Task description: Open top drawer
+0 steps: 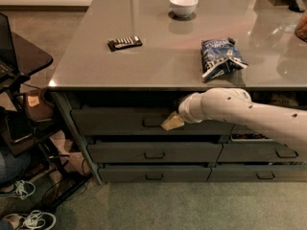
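The top drawer (115, 121) is the wide dark-grey front just under the left part of the counter top, with a dark gap above it. Its small loop handle (151, 122) sits at the centre. My white arm (249, 114) reaches in from the right, and my gripper (171, 122) is right at the handle's right end, touching or nearly touching it. The tan tip covers part of the handle. Two shorter drawers of the same width (148, 152) (153, 173) lie below.
On the grey counter (158, 66) lie a black wrapped snack bar, a white bowl (183, 5) and a blue snack bag (220, 56). Narrower drawers (276, 152) are at the right. A dark side table (24, 56), cables and shoes crowd the left floor.
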`<state>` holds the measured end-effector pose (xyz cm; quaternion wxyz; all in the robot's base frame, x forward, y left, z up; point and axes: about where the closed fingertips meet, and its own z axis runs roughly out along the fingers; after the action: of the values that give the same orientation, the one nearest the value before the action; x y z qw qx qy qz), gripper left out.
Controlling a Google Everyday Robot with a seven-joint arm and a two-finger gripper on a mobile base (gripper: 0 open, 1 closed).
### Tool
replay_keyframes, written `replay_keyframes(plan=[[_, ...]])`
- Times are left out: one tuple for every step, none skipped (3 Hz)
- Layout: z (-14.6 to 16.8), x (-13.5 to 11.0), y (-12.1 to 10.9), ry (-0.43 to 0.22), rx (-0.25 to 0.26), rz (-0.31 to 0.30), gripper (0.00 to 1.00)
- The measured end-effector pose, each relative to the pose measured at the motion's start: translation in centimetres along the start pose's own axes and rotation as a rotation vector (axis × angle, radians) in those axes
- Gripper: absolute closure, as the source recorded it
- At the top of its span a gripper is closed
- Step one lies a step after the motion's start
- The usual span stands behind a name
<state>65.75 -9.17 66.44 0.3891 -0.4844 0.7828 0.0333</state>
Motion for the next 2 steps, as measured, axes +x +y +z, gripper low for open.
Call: replay_keyframes(plan=[[0.0,0.0,0.0,0.0,0.0,0.0,0.89],[-0.8,0.0,1.4,0.029,-0.017,0.003,1.0]])
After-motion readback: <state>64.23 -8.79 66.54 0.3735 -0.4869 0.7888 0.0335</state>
